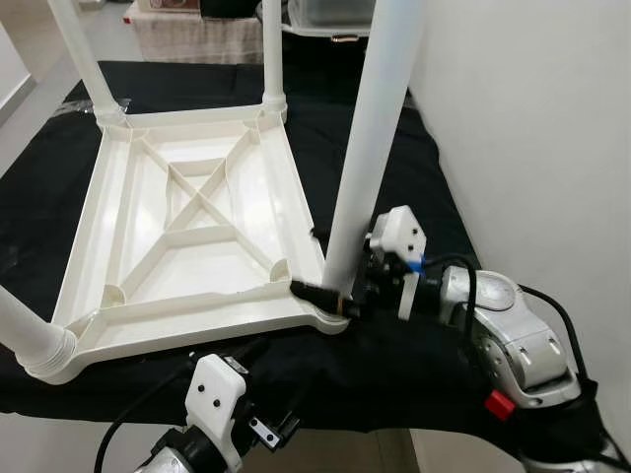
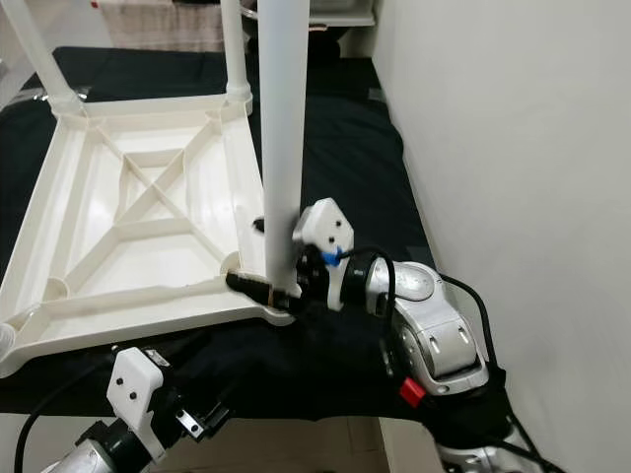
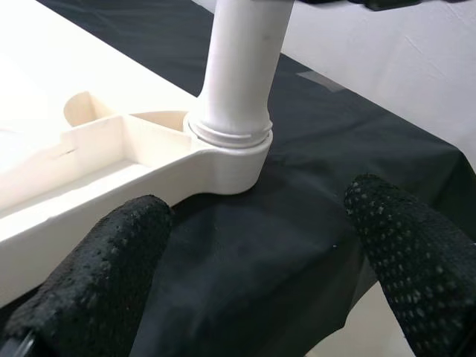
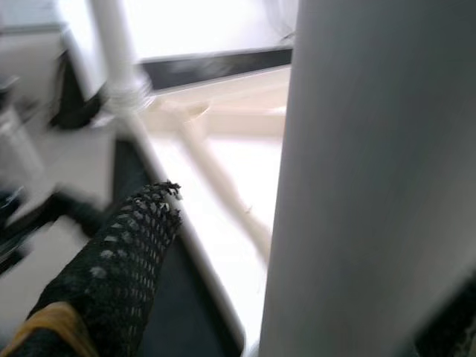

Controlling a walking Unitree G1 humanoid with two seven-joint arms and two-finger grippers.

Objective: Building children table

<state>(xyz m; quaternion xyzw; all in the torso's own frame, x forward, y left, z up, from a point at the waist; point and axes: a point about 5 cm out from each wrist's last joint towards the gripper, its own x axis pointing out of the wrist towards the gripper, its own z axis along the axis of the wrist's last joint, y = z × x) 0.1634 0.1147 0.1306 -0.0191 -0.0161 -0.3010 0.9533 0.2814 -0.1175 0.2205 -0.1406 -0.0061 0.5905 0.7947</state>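
A white plastic children's table (image 1: 108, 227) lies upside down on a black cloth (image 1: 39, 187). A leg stands in each of its corners. My right gripper (image 1: 312, 262) is at the base of the near-right leg (image 1: 370, 148), open around it, one finger in front and one behind. In the right wrist view that leg (image 4: 372, 178) is close beside a black finger (image 4: 126, 275). My left gripper (image 3: 253, 245) is open, low at the cloth's front edge. It faces the socket (image 3: 230, 149) of the same leg, apart from it.
The far-left leg (image 1: 84, 59), far-right leg (image 1: 273, 49) and near-left leg (image 1: 25, 340) stand upright. A white wall (image 1: 532, 128) runs close along the right. Boxes (image 1: 330, 15) sit beyond the cloth's far edge.
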